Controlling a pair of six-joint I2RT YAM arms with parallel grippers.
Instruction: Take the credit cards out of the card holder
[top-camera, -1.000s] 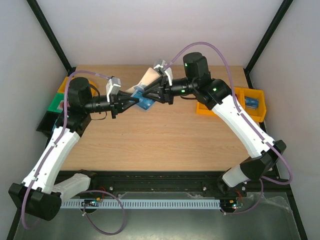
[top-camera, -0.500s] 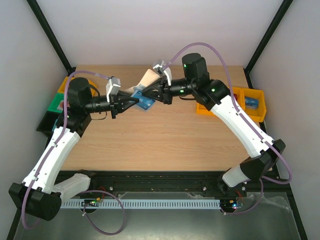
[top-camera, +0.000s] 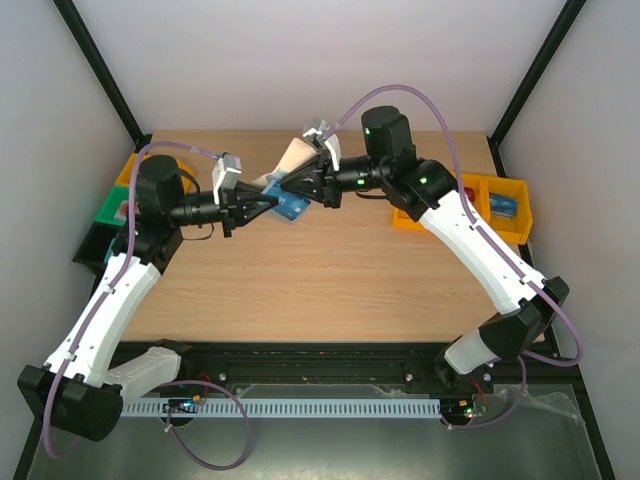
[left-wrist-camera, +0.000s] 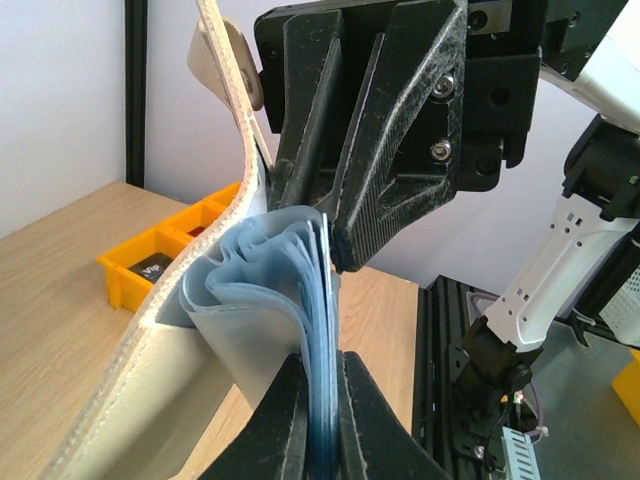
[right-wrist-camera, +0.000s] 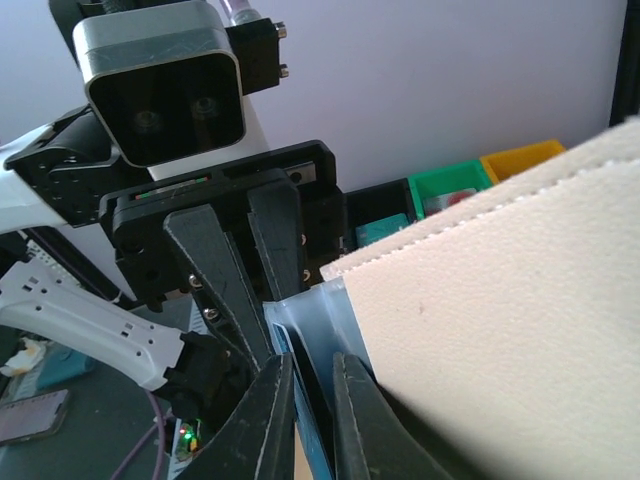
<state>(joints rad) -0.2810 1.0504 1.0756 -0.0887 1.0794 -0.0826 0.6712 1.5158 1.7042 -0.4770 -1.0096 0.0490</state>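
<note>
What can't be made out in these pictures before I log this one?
- Cards: none shows clearly. In the left wrist view the wallet's blue pockets cover whatever is inside.
- What the right gripper pinches: in the right wrist view its fingers hide whether it is a card or only a pocket edge.
- Wallet in the top view: small, half covered by the left gripper and the right one.
- Yellow bins' contents: too small in the top view.

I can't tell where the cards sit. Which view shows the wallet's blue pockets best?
Left wrist: the blue pockets fan out close up. Right wrist shows mostly the beige cover, only a blue sliver. Top shows a small blue patch.
</note>
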